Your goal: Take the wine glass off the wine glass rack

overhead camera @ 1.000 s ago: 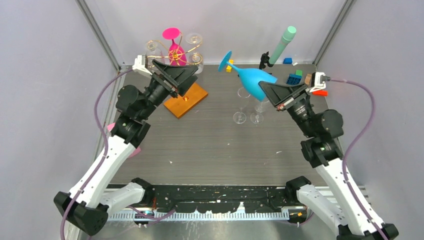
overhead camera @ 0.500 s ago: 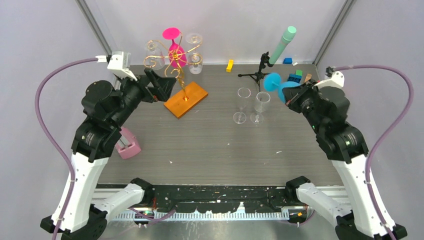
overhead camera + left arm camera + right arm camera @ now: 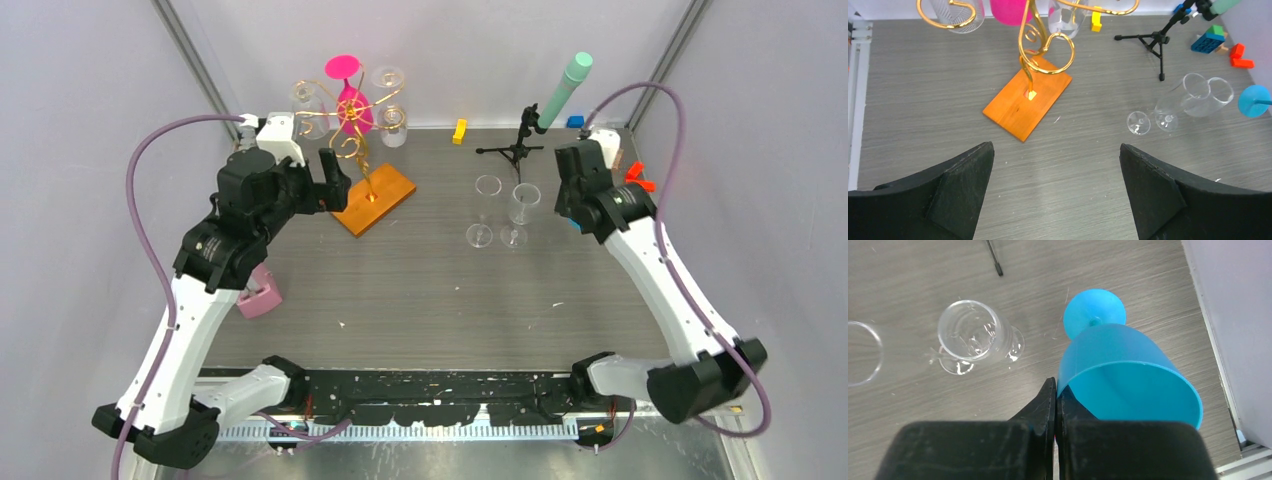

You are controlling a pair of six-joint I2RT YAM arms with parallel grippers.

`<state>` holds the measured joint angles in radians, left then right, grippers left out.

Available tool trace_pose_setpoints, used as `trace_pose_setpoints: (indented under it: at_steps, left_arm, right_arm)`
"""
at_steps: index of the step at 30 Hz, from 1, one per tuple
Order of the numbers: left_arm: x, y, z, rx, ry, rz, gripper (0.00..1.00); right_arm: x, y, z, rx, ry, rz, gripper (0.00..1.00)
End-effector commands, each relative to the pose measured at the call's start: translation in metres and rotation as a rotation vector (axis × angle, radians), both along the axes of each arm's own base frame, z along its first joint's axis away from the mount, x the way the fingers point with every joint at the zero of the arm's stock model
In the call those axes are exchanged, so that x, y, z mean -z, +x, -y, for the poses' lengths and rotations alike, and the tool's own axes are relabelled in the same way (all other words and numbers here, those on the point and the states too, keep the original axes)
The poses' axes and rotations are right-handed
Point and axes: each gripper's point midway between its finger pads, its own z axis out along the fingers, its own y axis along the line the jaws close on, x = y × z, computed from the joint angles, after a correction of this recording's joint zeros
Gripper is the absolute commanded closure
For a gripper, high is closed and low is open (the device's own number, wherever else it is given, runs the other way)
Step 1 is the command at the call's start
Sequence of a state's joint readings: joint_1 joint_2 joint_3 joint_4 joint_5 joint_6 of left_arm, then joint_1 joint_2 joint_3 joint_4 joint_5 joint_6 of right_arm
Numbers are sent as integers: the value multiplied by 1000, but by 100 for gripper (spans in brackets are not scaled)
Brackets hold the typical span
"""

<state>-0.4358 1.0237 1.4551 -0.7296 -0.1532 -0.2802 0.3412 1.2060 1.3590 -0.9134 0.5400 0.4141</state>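
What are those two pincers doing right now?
Left pincer: open, holding nothing.
Right pincer: shut on the rim of the blue wine glass.

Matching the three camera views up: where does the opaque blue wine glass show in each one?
Top external: opaque blue wine glass, mid-right, only a sliver showing.
Left wrist: its round foot at the right edge.
Right wrist: fills the centre-right.
Shared landmark: the two clear stemmed glasses near it.
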Motion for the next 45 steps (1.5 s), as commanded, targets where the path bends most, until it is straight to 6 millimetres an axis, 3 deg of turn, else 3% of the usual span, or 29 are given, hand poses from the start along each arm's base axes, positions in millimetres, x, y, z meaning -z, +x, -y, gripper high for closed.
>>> trace_pose_setpoints:
  at_steps: [1, 7, 11, 20, 32, 35, 45]
  left_arm:
    - [-9, -1, -11, -40, 21, 22, 0]
    - [-3, -2, -6, -19, 2, 24, 0]
    - [1, -3, -6, -16, 5, 18, 0]
    - [4, -3, -8, -23, 15, 15, 0]
    - [2, 5, -14, -61, -5, 1, 0]
    - [1, 14, -12, -40, -71, -18, 0]
    - [-20, 42, -34, -136, -111, 28, 0]
  right_arm:
    - [7, 25, -8, -77, -27, -52, 100]
    - [47, 44, -29, -159, 147, -186, 99]
    - [68, 51, -25, -136, 193, -247, 99]
    - [89, 55, -20, -116, 216, -308, 92]
    - [84, 63, -13, -99, 195, -302, 74]
    - [76, 66, -14, -96, 200, -282, 70]
    - [34, 58, -16, -109, 230, -172, 65]
